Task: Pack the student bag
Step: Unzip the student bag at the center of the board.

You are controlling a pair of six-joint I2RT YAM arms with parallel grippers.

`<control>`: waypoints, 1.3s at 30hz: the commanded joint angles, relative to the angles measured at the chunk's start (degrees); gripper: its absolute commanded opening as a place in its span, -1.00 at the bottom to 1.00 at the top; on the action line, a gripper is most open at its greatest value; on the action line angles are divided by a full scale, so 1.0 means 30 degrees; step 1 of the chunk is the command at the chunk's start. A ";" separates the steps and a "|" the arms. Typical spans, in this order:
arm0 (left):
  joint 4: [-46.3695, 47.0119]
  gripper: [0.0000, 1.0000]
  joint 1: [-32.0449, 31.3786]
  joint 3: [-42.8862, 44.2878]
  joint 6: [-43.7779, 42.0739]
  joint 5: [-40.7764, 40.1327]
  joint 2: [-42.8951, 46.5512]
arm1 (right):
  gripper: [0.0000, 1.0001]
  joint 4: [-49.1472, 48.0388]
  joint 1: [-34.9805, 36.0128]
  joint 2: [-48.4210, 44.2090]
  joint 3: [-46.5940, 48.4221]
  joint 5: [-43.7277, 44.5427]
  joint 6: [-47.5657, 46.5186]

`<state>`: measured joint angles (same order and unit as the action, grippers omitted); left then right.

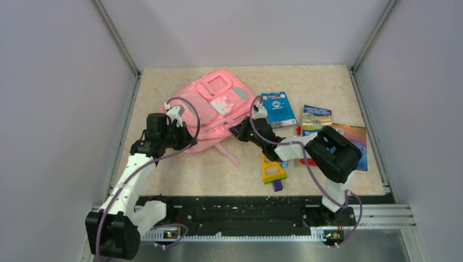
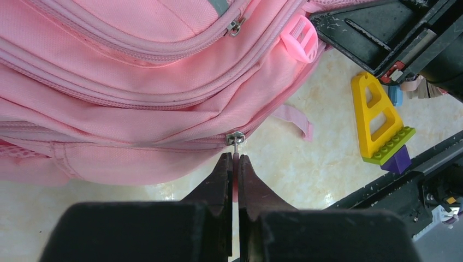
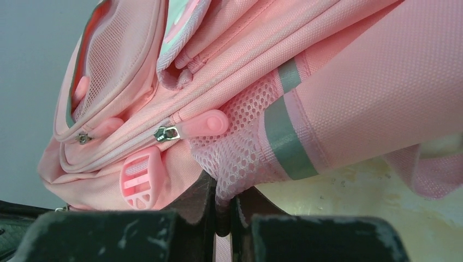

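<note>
You have the student bag lying left of centre on the table. A booklet lies just right of it, a second booklet farther right. The block toy sits nearer, right of the bag's strap.

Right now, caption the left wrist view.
The left gripper pinches the pink student bag's zipper pull, yellow toy bricks beyond.

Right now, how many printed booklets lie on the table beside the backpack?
3: blue booklet beside the backpack, second booklet right of it, colourful booklet partly under the right arm, which may hide more.
</note>
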<state>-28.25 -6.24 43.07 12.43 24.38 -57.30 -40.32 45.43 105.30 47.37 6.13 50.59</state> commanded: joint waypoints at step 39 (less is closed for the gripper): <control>-0.0641 -1.00 0.0208 0.0609 -0.0537 -1.3104 0.0426 | -1.00 0.6826 -0.2831 -0.4839 0.3257 -0.1606 -1.2689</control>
<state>-29.61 -7.20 43.05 10.74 -3.29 -56.03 -17.80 39.31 89.76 51.13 2.52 21.45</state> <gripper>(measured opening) 0.022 0.036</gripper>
